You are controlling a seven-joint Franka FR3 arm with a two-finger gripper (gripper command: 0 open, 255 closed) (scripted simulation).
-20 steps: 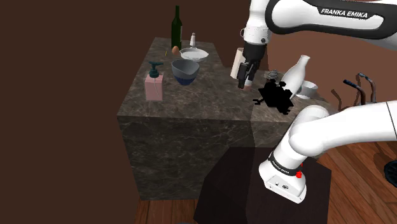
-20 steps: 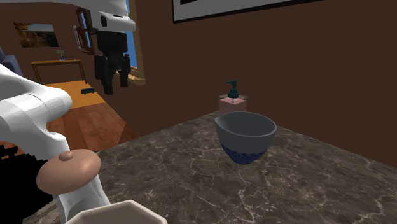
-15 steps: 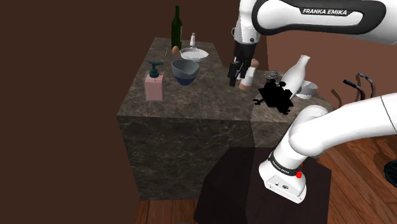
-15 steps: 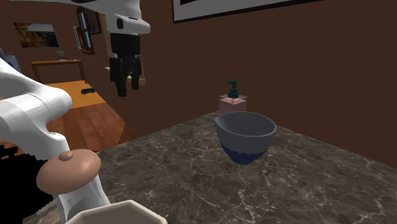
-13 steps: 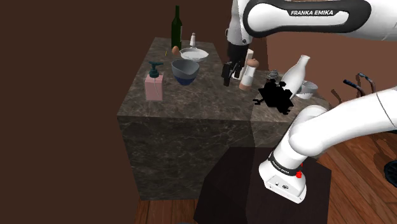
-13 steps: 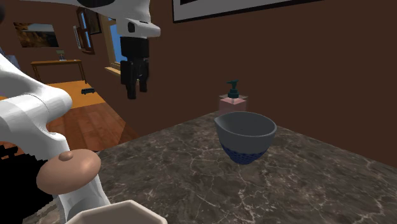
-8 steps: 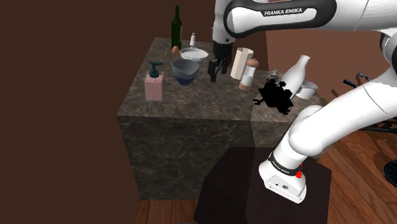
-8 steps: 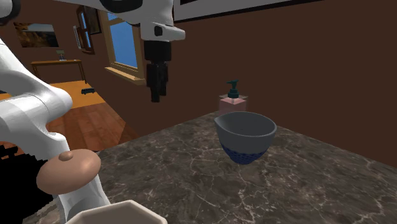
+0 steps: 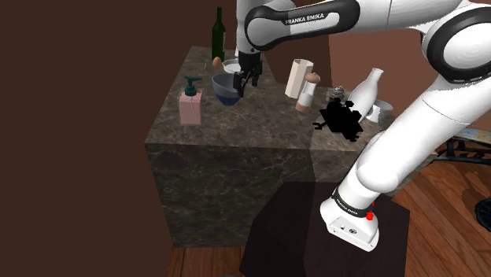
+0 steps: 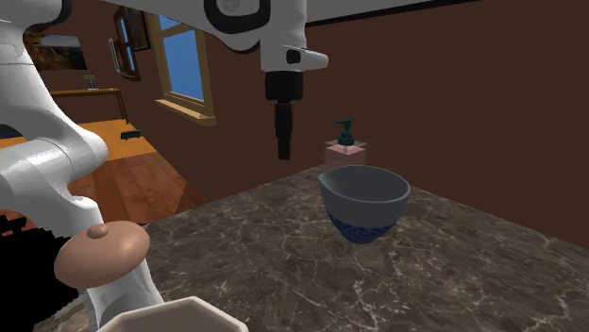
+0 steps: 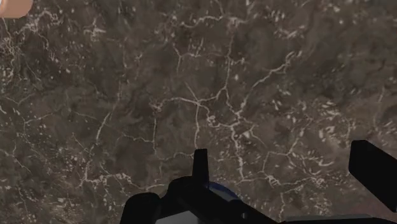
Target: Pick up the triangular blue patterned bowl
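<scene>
- The stand (image 9: pixel 352 220) sits nearest in the shoulder view, below the counter (image 9: pixel 236 130). The arm (image 9: pixel 315 17) therefore has to stretch up and across the counter to reach anything on it.
- A soap pump (image 9: pixel 190 102) stands at the counter's near corner, just in front of the bowl. It probably blocks an approach from that side, which would explain why the tool comes in from the other side.
- A mill (image 9: pixel 307 90) stands well apart towards the shoulder view's right, clear of the reach.
- The gripper (image 9: pixel 246 82) hangs pointing straight down above the counter, a sensible pose for dropping over a rim. In the wrist view its fingers (image 11: pixel 374 173) are spread wide, with mostly bare counter and a bit of the bowl between them.
- The bowl (image 9: pixel 225 90) rests upright on the counter, grey inside with a blue pattern low on its wall.
- It lies just beside the gripper, towards the second exterior view's right.
- The fingertips are higher than the rim and do not touch it.
- In my judgement, a short sideways shift and a descent are needed to put one finger inside the wall.
- A white dish (image 9: pixel 240 66) is close behind the bowl.
- An egg (image 9: pixel 216 60) and a bottle (image 9: pixel 219 33) stand farther back, leaving little room on the far side.
</scene>
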